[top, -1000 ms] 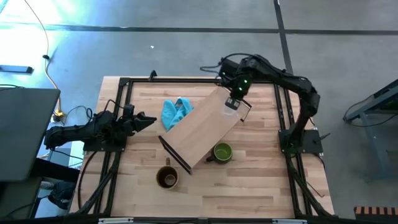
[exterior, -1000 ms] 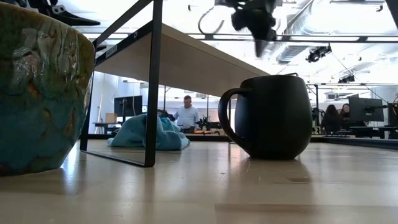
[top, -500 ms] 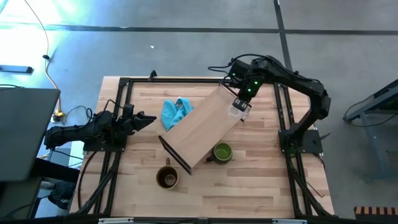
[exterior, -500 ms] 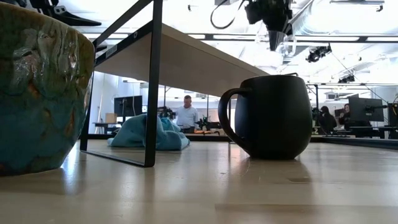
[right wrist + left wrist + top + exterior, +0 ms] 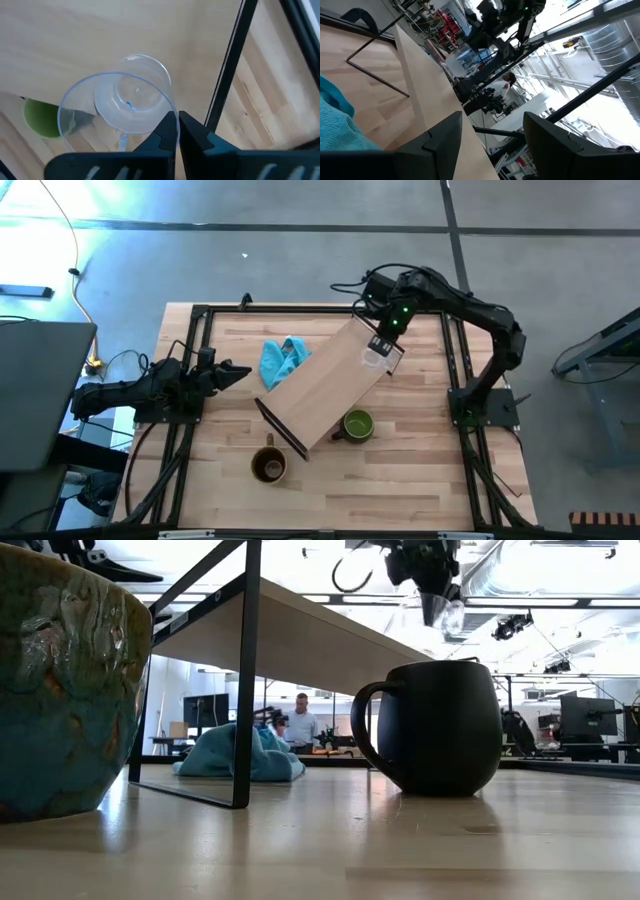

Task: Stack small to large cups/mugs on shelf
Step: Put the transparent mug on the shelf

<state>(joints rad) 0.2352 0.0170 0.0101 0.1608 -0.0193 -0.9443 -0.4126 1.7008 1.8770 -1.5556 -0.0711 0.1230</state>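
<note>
High view looks straight down on the whole desk (image 5: 400,470). Low view sits at desk height, close to the green mug (image 5: 435,728), facing the room. Both share the shelf (image 5: 330,385), lying from 7 to 1 o'clock. Wrist views look past their own fingers (image 5: 170,132).

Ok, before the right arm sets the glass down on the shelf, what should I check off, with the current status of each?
1. Right gripper shut on the glass cup rim: ok.
2. Glass cup over the shelf, at its far end: ok.
3. Glass cup touching the shelf board: cannot tell.
4. Green mug and brown mug off the shelf, on the tabletop: ok.
5. Left gripper open, waiting at the table's left edge, apart from the shelf: ok.
</note>
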